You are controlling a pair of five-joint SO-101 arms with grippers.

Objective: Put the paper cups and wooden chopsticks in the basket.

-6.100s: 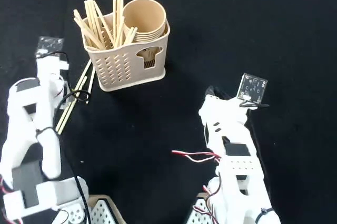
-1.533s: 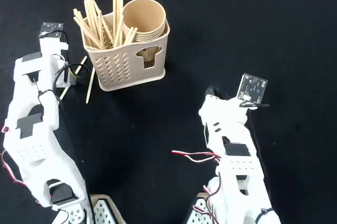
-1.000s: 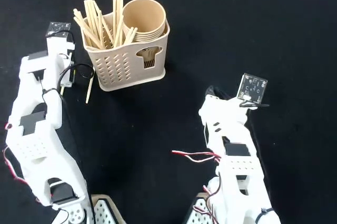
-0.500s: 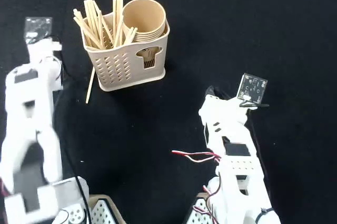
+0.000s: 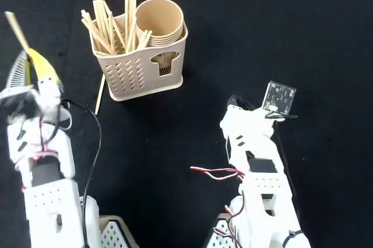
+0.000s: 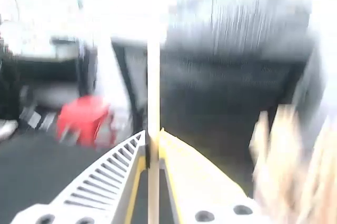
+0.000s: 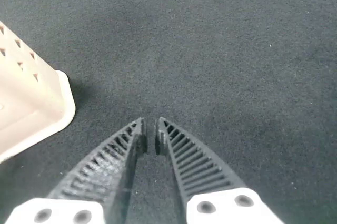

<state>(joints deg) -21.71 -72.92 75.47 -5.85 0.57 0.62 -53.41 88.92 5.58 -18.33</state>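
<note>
- One basket [image 5: 140, 70] sits toward the back of the table [image 5: 262, 38]. It's cream plastic, boxy with rounded corners, with rows of little holes in the walls and a cut-out grip on one side.
- The paper cups [image 5: 160, 18] are one nested stack standing in the right half of the basket. They're plain tan and round. Several rims show, but I can't get an exact count.
- A bundle of chopsticks [image 5: 111, 24] stands in the left half, fanned out at all angles. There are ten or so thin pale wooden sticks, too overlapped for a real number.
- One loose chopstick [image 5: 100, 94] lies flat on the table, just beside the basket's front left corner.
- One more is in the left hand [image 6: 152, 137], which is clamped tight on a single wooden chopstick [image 6: 153, 77]. It's up off the table to the left of the basket, and the stick pokes out well past the fingertips. One finger is white and ribbed, the other yellow.
- The right hand [image 7: 149, 132] has two black ribbed fingers, pretty much closed with just a sliver between the tips. It holds nothing and sits low over the table, off to the basket's right.
- The table top is black with a fuzzy, cloth-like texture.
</note>
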